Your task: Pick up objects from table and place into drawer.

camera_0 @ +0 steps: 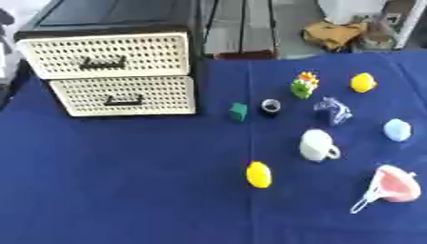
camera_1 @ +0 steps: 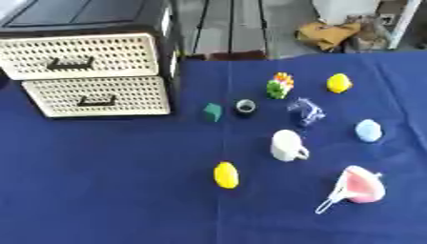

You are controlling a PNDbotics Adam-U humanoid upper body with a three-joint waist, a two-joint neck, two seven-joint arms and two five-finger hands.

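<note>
1. Dark blue cloth covers the table (camera_0: 125,190) in front of me, with a faint seam running down it near the middle.
2. At the far left stands a black drawer unit (camera_0: 116,14) with two cream perforated drawers: the upper drawer (camera_0: 104,55) and the lower drawer (camera_0: 125,95), both pushed in, each with a dark handle.
3. Just right of the lower drawer sits a small green block (camera_0: 238,112), and close beside that a dark ring-shaped thing (camera_0: 270,106).
4. Farther back, a green toy with colourful bits on top (camera_0: 304,85) stands near a small yellow object (camera_0: 362,82).
5. A crumpled blue-and-white item (camera_0: 333,110) lies right of the ring; well to its right is a pale blue rounded object (camera_0: 397,129).
6. A white mug (camera_0: 318,145) stands upright in the middle of the group, its handle turned toward the near right.
7. Nearer me than the mug, a yellow oval object (camera_0: 259,174) lies on the seam, apart from everything else.
8. At the near right lies a pink strainer-like piece with a pale handle (camera_0: 390,187).
9. Neither my left hand nor my right hand shows in either view, so I cannot tell how their fingers are set.
10. Beyond the table's far edge are grey floor and some brown clutter (camera_0: 333,33).
</note>
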